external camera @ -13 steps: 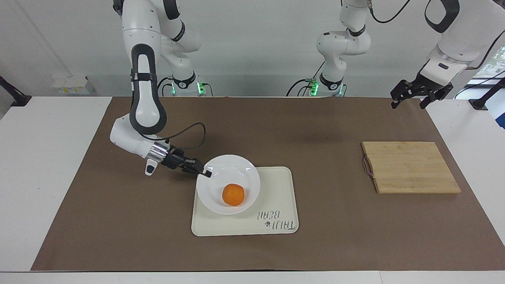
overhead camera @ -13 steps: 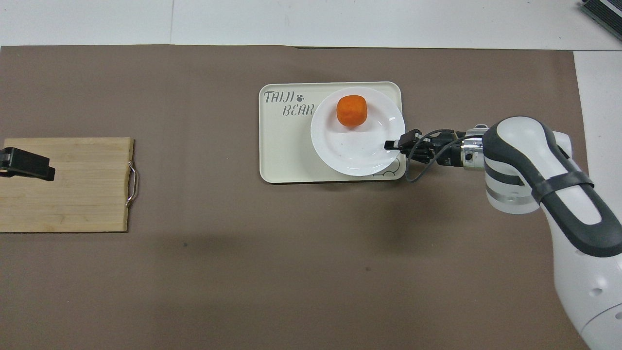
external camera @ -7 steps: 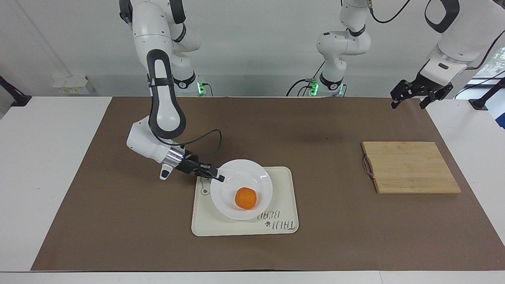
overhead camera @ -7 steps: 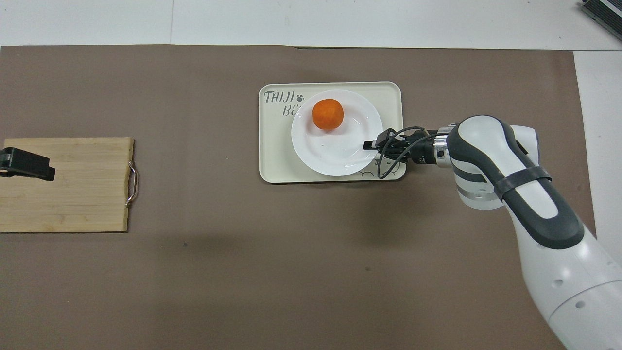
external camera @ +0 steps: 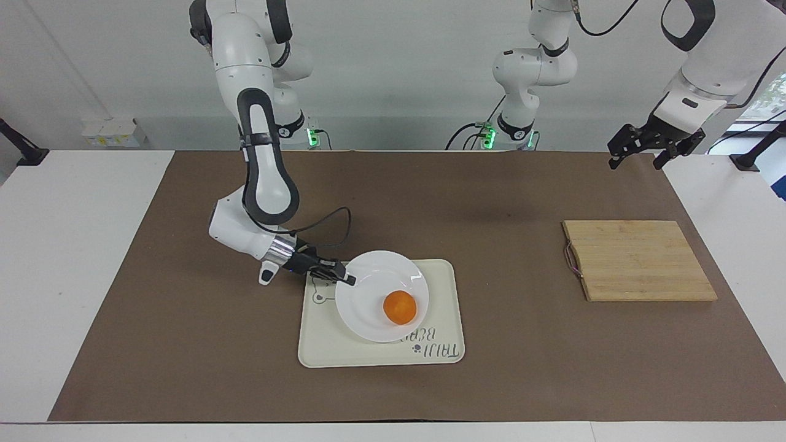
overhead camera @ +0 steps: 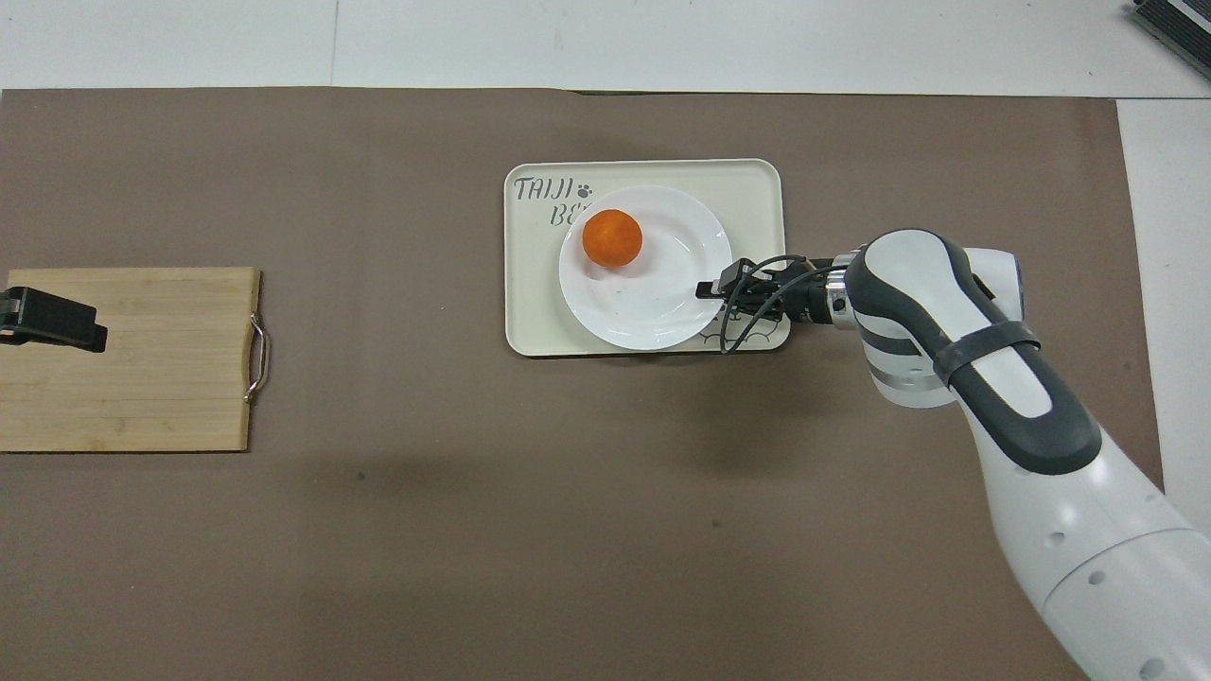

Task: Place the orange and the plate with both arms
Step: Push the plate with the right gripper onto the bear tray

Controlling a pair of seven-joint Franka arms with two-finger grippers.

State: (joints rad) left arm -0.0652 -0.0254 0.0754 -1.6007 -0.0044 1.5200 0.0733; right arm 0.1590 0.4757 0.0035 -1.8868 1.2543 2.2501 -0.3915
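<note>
The white plate (external camera: 371,310) is over the cream bear tray (external camera: 443,285), and I cannot tell whether it rests on it. The orange (external camera: 400,307) sits in the plate, toward the edge farther from the robots. My right gripper (external camera: 346,279) is shut on the plate's rim at the side toward the right arm's end. In the overhead view the right gripper (overhead camera: 711,289) pinches the plate (overhead camera: 643,303) with the orange (overhead camera: 612,237) in it. My left gripper (external camera: 635,161) waits open and empty in the air; in the overhead view the left gripper (overhead camera: 52,320) is over the board.
A wooden cutting board (external camera: 638,261) with a metal handle lies toward the left arm's end of the table; it also shows in the overhead view (overhead camera: 142,378). A brown mat (external camera: 491,196) covers the table. The tray (overhead camera: 757,184) bears "TAIJI BEAR" lettering.
My right gripper has carried the plate with the orange toward the left arm's end, farther over the tray. The orange has shifted with it. The left arm has not moved.
</note>
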